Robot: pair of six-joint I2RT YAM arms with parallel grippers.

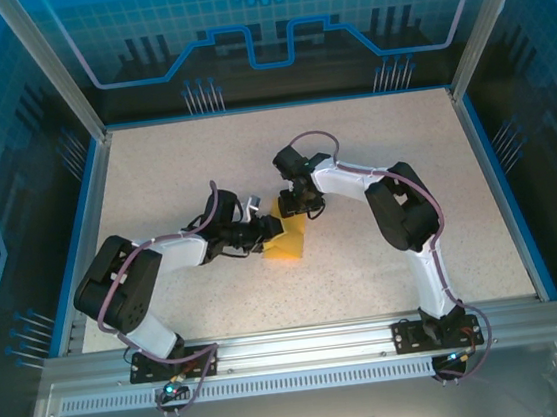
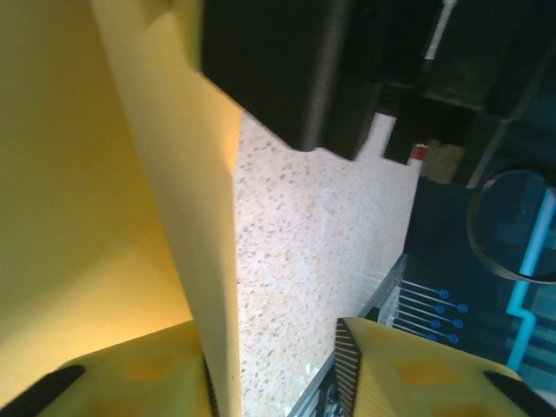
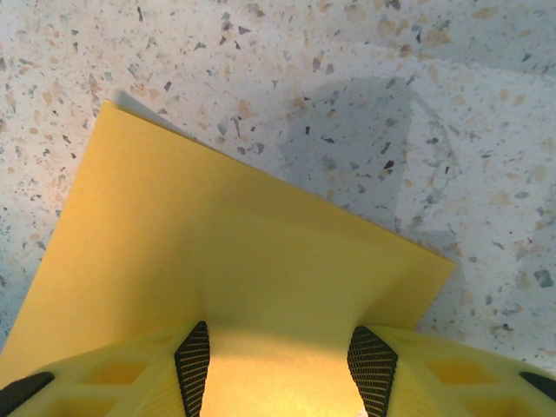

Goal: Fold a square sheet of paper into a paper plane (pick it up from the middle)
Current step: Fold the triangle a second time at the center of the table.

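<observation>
Two arms share one speckled table (image 1: 372,147) with a blue rim. The left arm (image 1: 136,280) and the right arm (image 1: 404,209) reach inward from the near edge and bend toward each other, so their tools meet at the table's middle, evidently because the task calls for the paper to be taken there. The square sheet of paper (image 1: 290,241) sits near the centre between the two tools. It is orange-yellow, part of it lying on the surface and part lifted. No kite shape is apparent, so folding is judged to be at an early stage. The left gripper (image 1: 266,230) comes at the sheet's left edge. Its wrist view shows a raised flap standing on edge against one finger, with bare table across the gap to the other, so the jaws stand apart and nothing is clamped. The right gripper (image 1: 296,204) sits over the sheet's far edge, pointing down. Its wrist view shows the jaws at middling width, with the sheet bowed upward between the ribbed pads (image 3: 193,365). Whether those pads press the paper or merely straddle it cannot be determined. Judged purpose: one tool steadies the sheet while the other turns a flap over.
</observation>
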